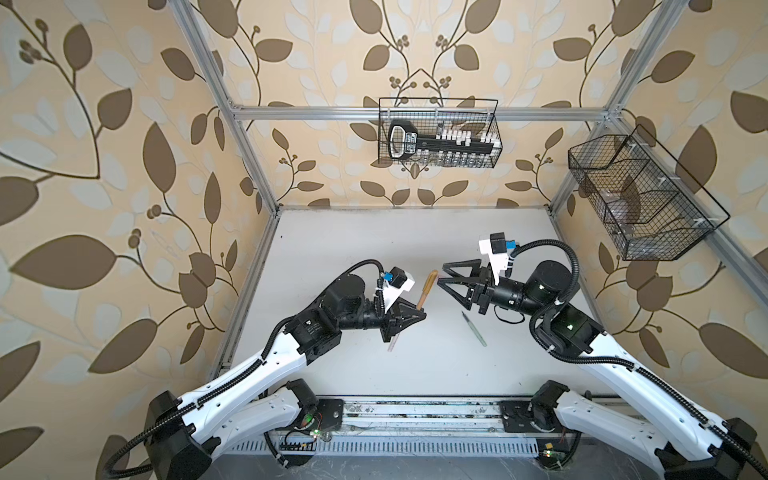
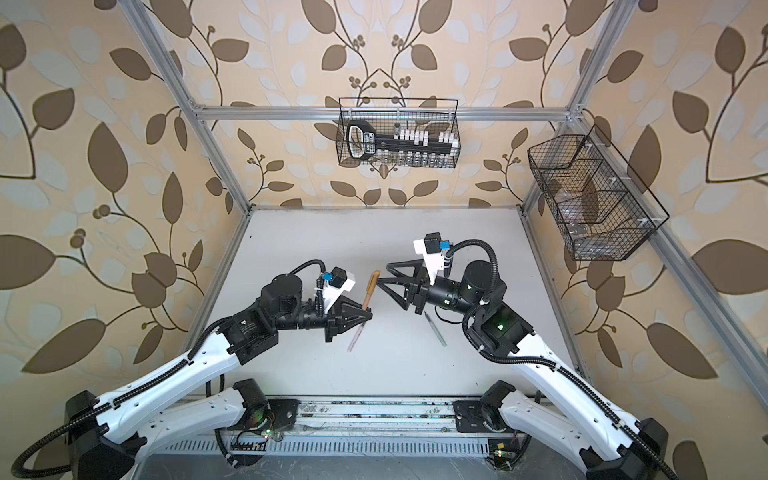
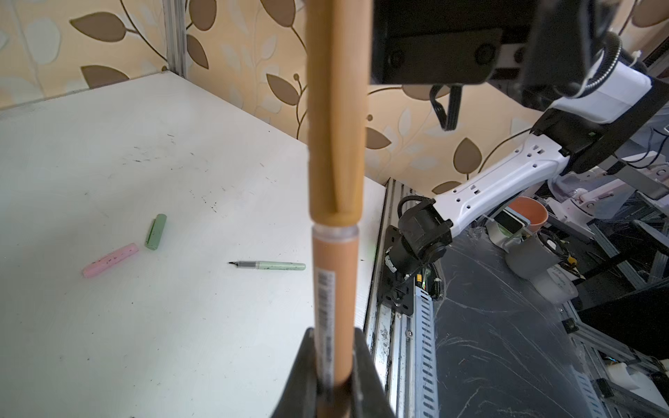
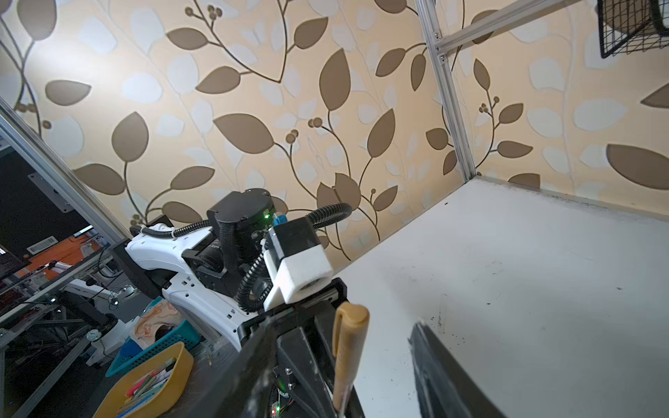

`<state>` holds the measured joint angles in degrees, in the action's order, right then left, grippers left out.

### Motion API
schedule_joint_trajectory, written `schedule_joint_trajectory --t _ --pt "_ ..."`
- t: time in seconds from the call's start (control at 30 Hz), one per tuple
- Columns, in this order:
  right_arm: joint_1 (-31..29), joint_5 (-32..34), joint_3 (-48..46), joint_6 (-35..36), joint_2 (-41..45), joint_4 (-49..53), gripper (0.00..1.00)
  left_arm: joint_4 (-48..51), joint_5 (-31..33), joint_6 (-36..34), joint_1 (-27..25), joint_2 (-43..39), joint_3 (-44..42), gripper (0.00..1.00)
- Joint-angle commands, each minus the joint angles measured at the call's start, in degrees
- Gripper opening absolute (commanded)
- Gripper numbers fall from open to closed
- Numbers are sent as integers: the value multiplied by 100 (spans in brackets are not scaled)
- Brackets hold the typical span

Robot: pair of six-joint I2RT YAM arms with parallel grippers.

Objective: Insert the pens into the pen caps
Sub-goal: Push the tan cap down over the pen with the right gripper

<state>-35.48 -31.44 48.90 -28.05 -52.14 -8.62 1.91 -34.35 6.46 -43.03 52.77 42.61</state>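
The left gripper (image 1: pixel 420 314) clamps the brown pen (image 3: pixel 331 289), likely light, stiff and slick, low on its barrel, while the right gripper (image 1: pixel 441 275) gapes beside the brown cap (image 1: pixel 432 279).

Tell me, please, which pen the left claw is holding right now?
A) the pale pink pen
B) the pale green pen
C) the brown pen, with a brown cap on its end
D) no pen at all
C: in the left wrist view the left claw is shut on the brown pen, with the brown cap seated on its end, while the green pen lies uncapped on the table.
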Motion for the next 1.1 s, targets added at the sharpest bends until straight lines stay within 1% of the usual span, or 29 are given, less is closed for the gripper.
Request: schedule_joint_trajectory --t 0.0,0.13,0.57,0.8,0.87,0.93,1.07 --pt "70 -411 162 -90 -215 8 61 -222 -152 57 57 -182 -5 0" --pt "47 -477 163 -130 -315 -163 60 -209 -177 58 57 -163 6 0" --pt "-124 -600 345 -64 -645 -209 48 -139 -204 10 65 -37 80 0" --pt "-141 -701 392 -96 -743 -263 33 -121 -145 -9 57 -48 87 0" --pt "-151 -697 359 -100 -750 -261 27 -107 -101 -26 62 -64 103 0" --pt "-165 -705 316 -111 -754 -263 17 -99 -30 -54 60 -61 146 0" --pt "-211 -732 228 -143 -755 -276 9 -18 28 -159 66 -20 323 0"
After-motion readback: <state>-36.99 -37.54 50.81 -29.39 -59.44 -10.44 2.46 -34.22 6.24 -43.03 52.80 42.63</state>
